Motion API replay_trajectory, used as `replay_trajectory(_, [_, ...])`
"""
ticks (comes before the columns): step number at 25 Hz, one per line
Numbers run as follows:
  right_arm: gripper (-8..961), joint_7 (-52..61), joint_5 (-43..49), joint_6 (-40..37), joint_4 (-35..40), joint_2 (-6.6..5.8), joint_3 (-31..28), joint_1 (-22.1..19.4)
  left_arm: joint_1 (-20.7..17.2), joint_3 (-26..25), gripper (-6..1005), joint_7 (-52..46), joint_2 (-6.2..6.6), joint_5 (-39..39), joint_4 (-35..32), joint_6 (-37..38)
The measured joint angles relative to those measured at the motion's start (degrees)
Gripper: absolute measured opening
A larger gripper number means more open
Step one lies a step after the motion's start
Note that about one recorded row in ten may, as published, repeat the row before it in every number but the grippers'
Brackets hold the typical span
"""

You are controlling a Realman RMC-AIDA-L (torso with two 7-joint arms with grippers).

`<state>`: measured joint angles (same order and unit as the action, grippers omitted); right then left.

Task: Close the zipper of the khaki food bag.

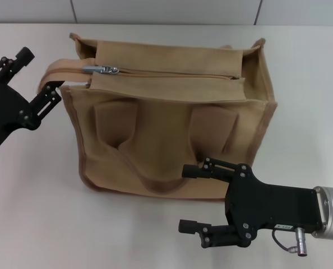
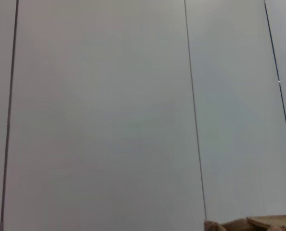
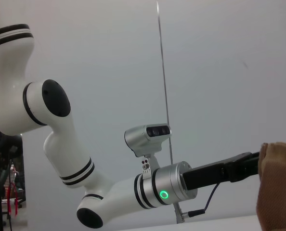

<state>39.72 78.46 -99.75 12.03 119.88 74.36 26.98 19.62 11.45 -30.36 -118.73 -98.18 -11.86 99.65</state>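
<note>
Khaki food bag [image 1: 172,140] stands mid-table [image 1: 37,224], zipper [image 1: 172,72] running along its top panel with the silver pull tab [image 1: 102,69] at the bag's left end. Left gripper [image 1: 35,78] sits spread open just beside the bag's left end, near the handle loop [image 1: 57,73]. Right gripper [image 1: 192,199] hovers open in front of the bag, touching nothing.
</note>
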Motion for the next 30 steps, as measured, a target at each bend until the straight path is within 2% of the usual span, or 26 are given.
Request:
replay_trajectory(6, [834, 0.00, -0.07, 0.00, -0.03, 0.00, -0.01, 0.12, 0.31, -0.17, 660, 0.14, -0.08, 0.14, 0.88, -0.53])
replay_trajectory(9, [834, 0.00, -0.07, 0.00, -0.07, 0.00, -0.01, 0.12, 0.32, -0.09, 479, 0.17, -0.10, 0.07, 0.91, -0.76])
replay_trajectory(15, [835, 0.00, -0.08, -0.30, -0.08, 0.00, -0.01, 0.01, -0.01, -0.10, 216, 0.21, -0.10, 0.04, 0.89, -0.75])
replay_trajectory(20, [835, 0.00, -1.35, -1.52, -0.08, 0.00, 0.02, -0.04, -0.36, -0.12, 117, 0.21, -0.09, 0.10, 2.11, 0.42])
replay_trajectory(25, [835, -1.35, -2.13, -6.47, -0.09, 0.00, -0.03, -0.19, -0.69, -0.10, 18, 0.21, -0.08, 0.06, 2.42, 2.31])
replay_trajectory(30, [835, -1.27, -5.23, -10.12, -0.06, 0.00, -0.09, -0.32, -0.85, 0.13, 20, -0.13, -0.09, 0.17, 3.38, 9.47])
